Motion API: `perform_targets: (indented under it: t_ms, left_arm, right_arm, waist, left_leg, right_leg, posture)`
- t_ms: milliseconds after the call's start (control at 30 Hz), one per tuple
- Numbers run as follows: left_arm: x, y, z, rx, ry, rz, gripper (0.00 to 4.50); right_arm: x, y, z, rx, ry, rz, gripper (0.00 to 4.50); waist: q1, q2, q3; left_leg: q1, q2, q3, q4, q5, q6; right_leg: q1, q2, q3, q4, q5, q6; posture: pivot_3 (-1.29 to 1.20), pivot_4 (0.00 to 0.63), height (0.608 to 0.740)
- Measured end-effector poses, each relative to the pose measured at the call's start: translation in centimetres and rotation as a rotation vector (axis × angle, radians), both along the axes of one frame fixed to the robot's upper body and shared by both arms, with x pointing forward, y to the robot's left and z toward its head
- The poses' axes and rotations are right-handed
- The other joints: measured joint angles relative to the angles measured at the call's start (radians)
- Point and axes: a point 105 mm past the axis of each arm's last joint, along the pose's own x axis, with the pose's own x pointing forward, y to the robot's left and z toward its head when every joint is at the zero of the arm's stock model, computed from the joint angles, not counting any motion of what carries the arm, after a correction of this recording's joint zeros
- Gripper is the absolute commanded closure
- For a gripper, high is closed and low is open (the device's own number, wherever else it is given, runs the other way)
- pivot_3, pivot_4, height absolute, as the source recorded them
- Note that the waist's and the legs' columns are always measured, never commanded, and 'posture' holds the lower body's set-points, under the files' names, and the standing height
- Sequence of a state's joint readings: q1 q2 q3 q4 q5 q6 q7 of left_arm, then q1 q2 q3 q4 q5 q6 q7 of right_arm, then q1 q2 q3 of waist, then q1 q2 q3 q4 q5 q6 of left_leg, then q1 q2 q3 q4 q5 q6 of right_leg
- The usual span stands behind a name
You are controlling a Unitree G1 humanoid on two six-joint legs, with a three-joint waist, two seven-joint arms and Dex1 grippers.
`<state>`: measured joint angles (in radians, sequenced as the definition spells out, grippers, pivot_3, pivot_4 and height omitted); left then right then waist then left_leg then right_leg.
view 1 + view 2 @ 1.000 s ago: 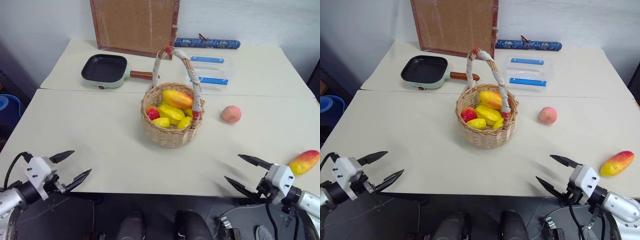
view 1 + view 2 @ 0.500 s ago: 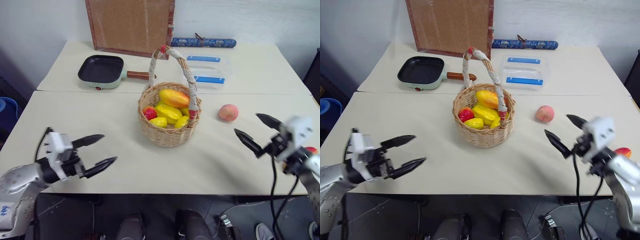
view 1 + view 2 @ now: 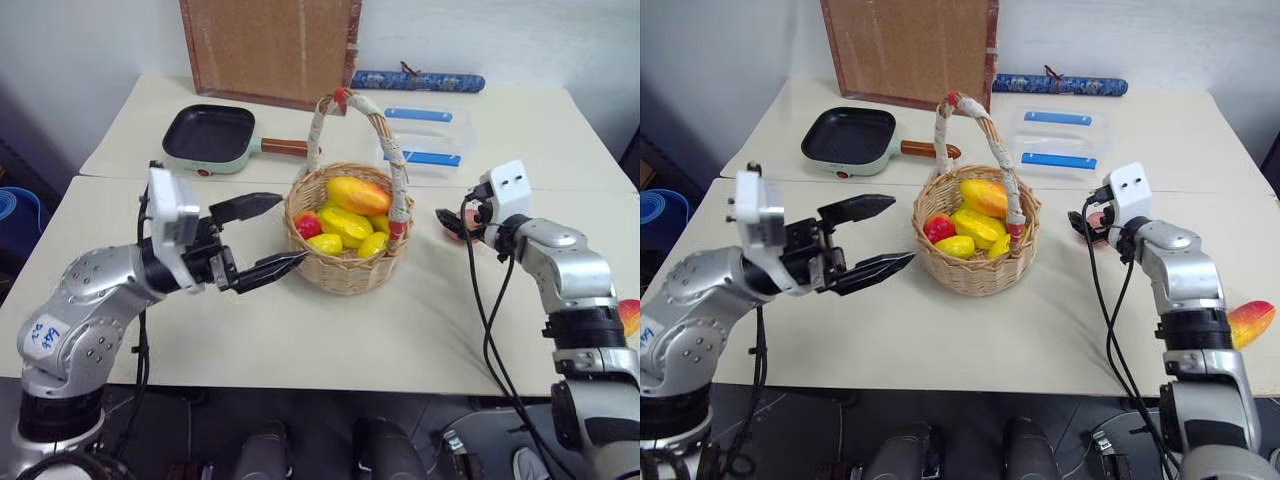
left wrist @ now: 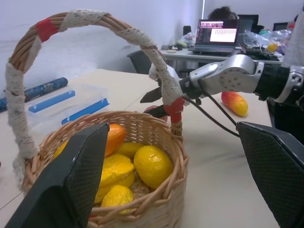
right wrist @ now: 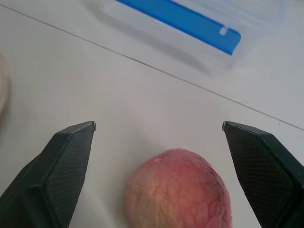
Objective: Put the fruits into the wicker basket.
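The wicker basket point(image 3: 345, 272) stands mid-table holding a red-to-yellow mango point(image 3: 358, 196), yellow fruits point(image 3: 345, 225) and a small red apple point(image 3: 307, 224). My left gripper point(image 3: 294, 227) hovers open just left of the basket, its fingers pointing at the rim. The round pink-orange peach point(image 5: 180, 190) lies on the table right of the basket. My right gripper point(image 5: 159, 124) is open, one finger on either side of the peach, not touching it. Another red-yellow mango point(image 3: 1252, 322) lies at the table's right edge.
At the back are a black frying pan point(image 3: 208, 135), a clear plastic box with blue clips point(image 3: 425, 140), a cork board point(image 3: 270, 50) against the wall and a blue roll point(image 3: 418, 80). The basket's tall handle point(image 3: 385, 140) arches over the fruit.
Both arms have risen from the table's front edge. The left gripper swung right to the basket's side. The right gripper reached forward to straddle the peach. Both stayed open.
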<state>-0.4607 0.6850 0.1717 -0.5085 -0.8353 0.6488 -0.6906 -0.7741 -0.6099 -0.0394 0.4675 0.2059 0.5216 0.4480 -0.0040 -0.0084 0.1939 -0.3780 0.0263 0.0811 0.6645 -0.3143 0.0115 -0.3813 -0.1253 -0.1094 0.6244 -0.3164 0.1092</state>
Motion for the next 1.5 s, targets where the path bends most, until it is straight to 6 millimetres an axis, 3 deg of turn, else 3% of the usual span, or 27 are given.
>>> perform_targets:
  t_ms: [133,367,500,567,633,733,833,967,1100,1167,1300,1400,1500]
  left_arm:
    - [1.1,-0.2,2.1,0.046,-0.004,0.028,0.0]
    - [1.3,0.3,2.4,0.126,0.064,-0.014,0.0]
    - [0.9,0.4,2.4,0.145,0.067,-0.058,0.0]
    - [0.8,0.7,2.3,0.157,0.061,-0.069,0.0]
    - [1.0,1.9,1.6,0.142,0.081,-0.055,0.0]
    - [1.7,3.8,0.3,0.103,0.122,-0.01,0.0]
    - [1.9,5.5,-0.6,0.073,0.141,0.026,0.0]
    - [1.9,6.9,-1.6,0.06,0.155,0.064,0.0]
    - [2.0,7.4,-2.4,0.07,0.169,0.091,0.0]
    - [2.0,7.4,-2.4,0.071,0.166,0.092,0.0]
    - [2.2,6.7,-2.3,0.083,0.16,0.068,0.0]
    - [2.2,6.2,-1.9,0.083,0.14,0.051,0.0]
    - [2.3,5.5,-1.7,0.085,0.125,0.015,0.0]
  right_arm:
    - [0.9,-0.2,-1.0,0.039,0.066,-0.013,0.05]
    - [1.0,-0.2,-2.2,0.069,0.144,0.014,1.73]
    - [0.5,-0.3,-1.8,0.069,0.144,0.042,1.77]
    - [-0.3,-0.3,-0.7,0.057,0.102,0.107,1.77]
    - [-1.5,1.4,1.8,0.071,0.016,0.248,1.77]
    - [-3.3,5.7,6.9,0.078,-0.142,0.467,1.77]
    - [-4.6,9.7,9.7,0.107,-0.226,0.624,1.77]
    - [-5.2,13.1,8.8,0.158,-0.175,0.741,1.77]
    - [-5.9,15.4,7.2,0.17,-0.102,0.859,0.54]
    - [-5.8,15.6,7.1,0.169,-0.105,0.872,0.03]
    - [-4.4,14.7,7.1,0.166,-0.143,0.816,0.03]
    - [-3.7,13.1,8.2,0.198,-0.234,0.767,0.03]
    - [-4.8,10.1,10.0,0.22,-0.344,0.762,0.03]
  waist:
    - [-0.001,0.0,0.0]
    - [-0.005,0.0,0.0]
    - [-0.004,0.0,0.0]
    - [-0.002,0.001,0.0]
    - [-0.001,0.003,0.002]
    - [-0.014,0.004,0.003]
    - [-0.023,0.004,0.003]
    - [-0.022,0.004,0.003]
    - [-0.016,0.004,0.003]
    - [-0.016,0.004,0.003]
    - [-0.019,0.004,0.003]
    - [-0.022,0.004,0.003]
    - [-0.016,0.003,0.003]
  left_leg:
    - [0.001,0.001,0.001,0.0,0.001,-0.001]
    - [0.0,0.004,0.003,-0.001,0.001,-0.002]
    - [-0.002,0.004,0.004,-0.001,0.001,-0.002]
    - [-0.008,0.004,0.005,0.001,0.001,-0.003]
    - [-0.009,0.004,0.006,0.001,0.001,-0.003]
    - [-0.009,0.007,0.009,0.001,0.002,-0.003]
    - [-0.009,0.008,0.009,0.001,0.002,-0.005]
    - [-0.009,0.007,0.009,0.001,0.002,-0.004]
    - [-0.011,0.006,0.008,0.001,0.002,-0.002]
    - [-0.011,0.006,0.008,0.001,0.001,-0.001]
    - [-0.011,0.006,0.009,0.002,0.001,-0.001]
    - [-0.011,0.006,0.009,0.002,0.001,-0.001]
    - [-0.011,0.006,0.009,0.001,0.001,-0.001]
  right_leg:
    - [0.0,0.002,0.002,0.001,0.0,0.0]
    - [-0.003,0.007,0.005,0.001,0.0,0.0]
    - [-0.007,0.007,0.007,0.002,0.0,0.0]
    - [-0.013,0.008,0.008,0.003,0.0,-0.001]
    - [-0.015,0.008,0.008,0.004,0.0,0.0]
    - [-0.016,0.01,0.008,0.004,0.001,-0.002]
    - [-0.016,0.011,0.008,0.004,0.002,-0.004]
    - [-0.016,0.009,0.009,0.004,0.003,-0.004]
    - [-0.017,0.008,0.008,0.004,0.003,-0.002]
    - [-0.017,0.007,0.008,0.004,0.004,-0.002]
    - [-0.017,0.007,0.008,0.004,0.004,-0.002]
    - [-0.017,0.008,0.008,0.004,0.004,-0.002]
    - [-0.017,0.008,0.008,0.004,0.004,-0.001]
  posture:
    - [0.0,0.15,0.74]
    - [0.0,0.15,0.74]
    - [0.0,0.15,0.74]
    - [0.0,0.15,0.74]
    - [0.0,0.15,0.74]
    - [0.0,0.15,0.74]
    - [0.0,0.15,0.74]
    - [0.0,0.15,0.74]
    - [0.0,0.15,0.74]
    - [0.0,0.15,0.74]
    - [0.0,0.15,0.74]
    - [0.0,0.15,0.74]
    - [0.0,0.15,0.74]
